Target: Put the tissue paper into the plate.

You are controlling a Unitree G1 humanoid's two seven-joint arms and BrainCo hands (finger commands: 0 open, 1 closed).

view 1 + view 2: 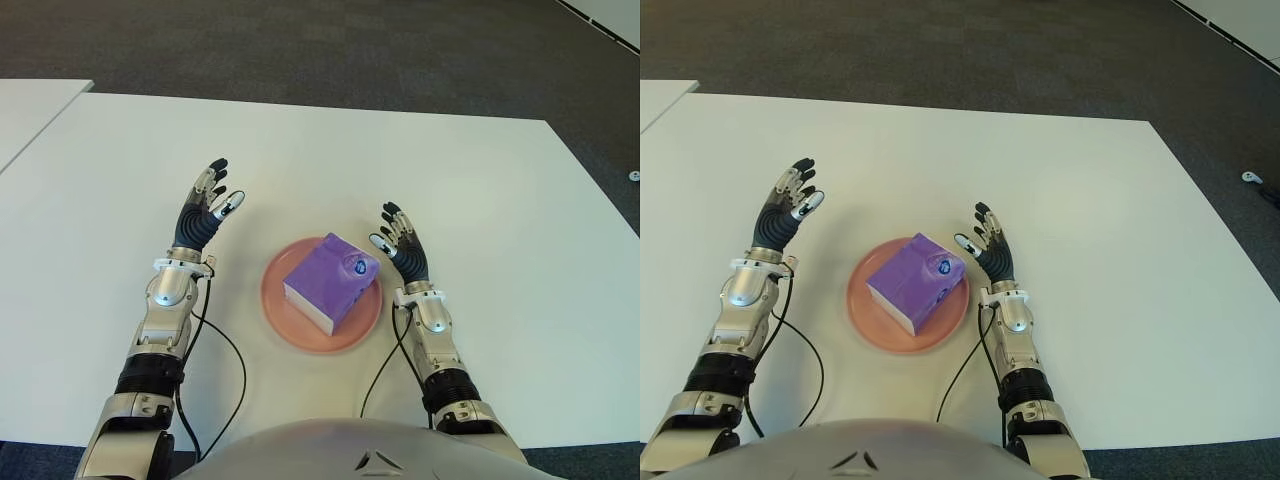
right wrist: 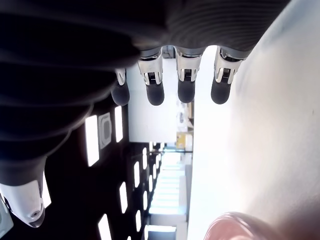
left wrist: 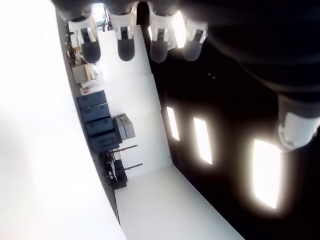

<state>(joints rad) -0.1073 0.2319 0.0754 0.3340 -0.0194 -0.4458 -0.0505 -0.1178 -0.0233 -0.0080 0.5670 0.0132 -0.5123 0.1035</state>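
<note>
Eye views: tissue pack [image 1: 331,281] lies in plate [image 1: 277,310], task looks done | left hand [image 1: 205,212] fingers spread, empty, well apart | right hand [image 1: 402,245] fingers released, empty, just beside plate

Wide white rectangular tabletop [image 1: 480,180], matte, fills most of view. Second white tabletop [image 1: 30,110] at far left, narrow gap btwn. Dark grey carpet floor [image 1: 300,45] beyond. Small white object [image 1: 634,176] on floor, right edge; can't ID.
</note>
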